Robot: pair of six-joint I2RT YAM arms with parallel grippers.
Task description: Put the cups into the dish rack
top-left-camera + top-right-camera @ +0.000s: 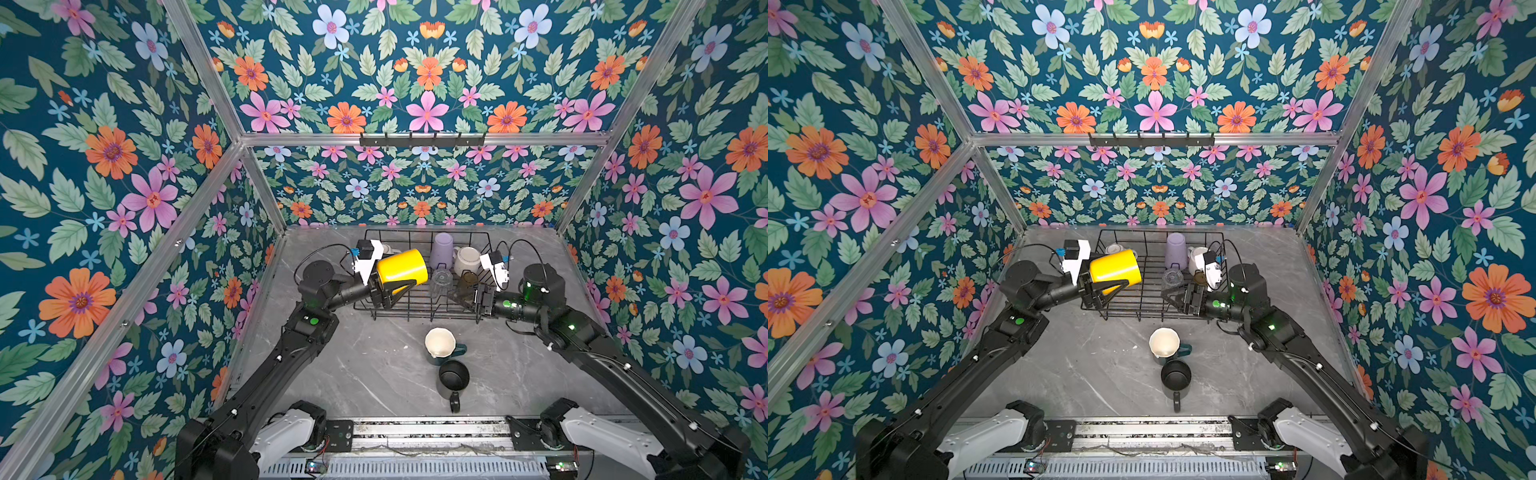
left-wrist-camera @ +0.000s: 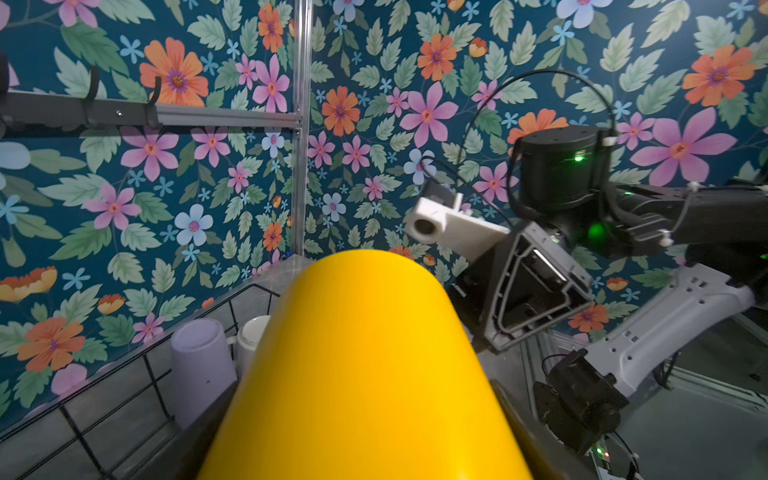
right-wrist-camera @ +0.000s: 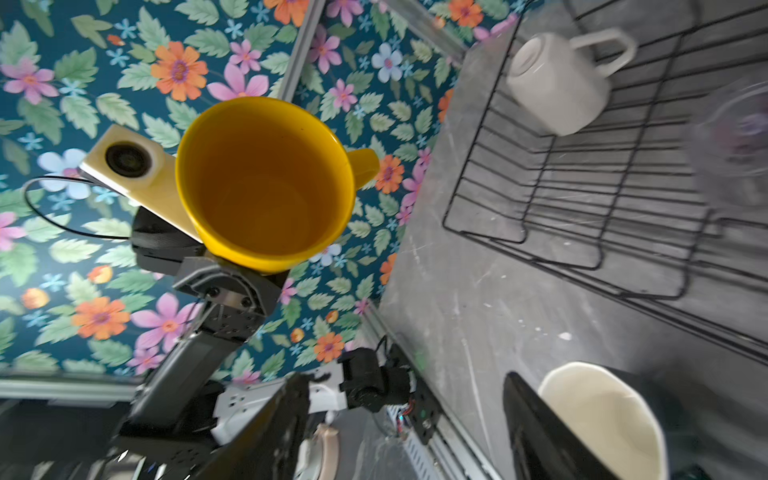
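Black mug (image 1: 453, 378) is waiting before dish rack (image 1: 419, 236). You are clamping left end effector (image 1: 397, 291) on yellow mug (image 1: 402, 266), tipped over rack's left end, likely for mouth-down seating; right end effector (image 1: 465, 296) is gaping empty at rack's right front.

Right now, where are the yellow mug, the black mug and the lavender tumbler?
yellow mug (image 1: 402, 266), in a top view, on its side wall.
black mug (image 1: 454, 374), in a top view, inside its open mouth.
lavender tumbler (image 1: 441, 251), in a top view, on its side wall.
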